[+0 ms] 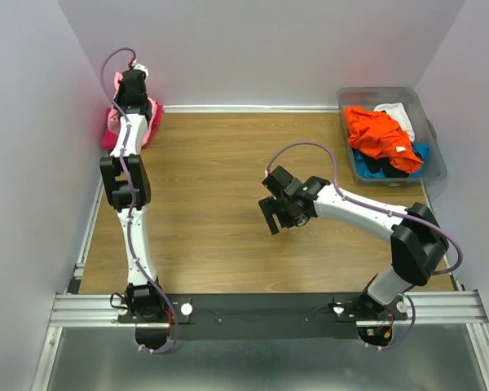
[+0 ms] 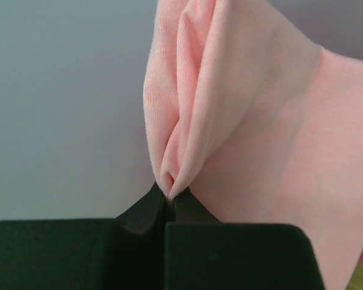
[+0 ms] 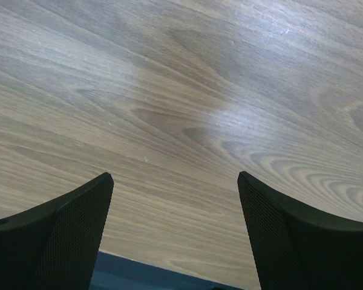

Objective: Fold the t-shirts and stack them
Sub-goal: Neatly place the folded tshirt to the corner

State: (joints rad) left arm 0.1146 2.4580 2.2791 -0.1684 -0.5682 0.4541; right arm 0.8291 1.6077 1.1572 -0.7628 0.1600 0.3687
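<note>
Left gripper [image 2: 167, 196] pinching bunched, creased pink t-shirt [image 2: 242, 121].

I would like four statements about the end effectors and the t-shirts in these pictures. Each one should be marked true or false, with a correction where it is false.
1. The left end effector is shut on the light pink t-shirt. True.
2. The orange t-shirt lies in the bin at the far right. True.
3. The right end effector holds the orange t-shirt. False: it is open and empty, over bare wood of the table.
4. The light pink t-shirt lies at the middle of the table. False: it is at the far left corner, held by the left end effector.
</note>
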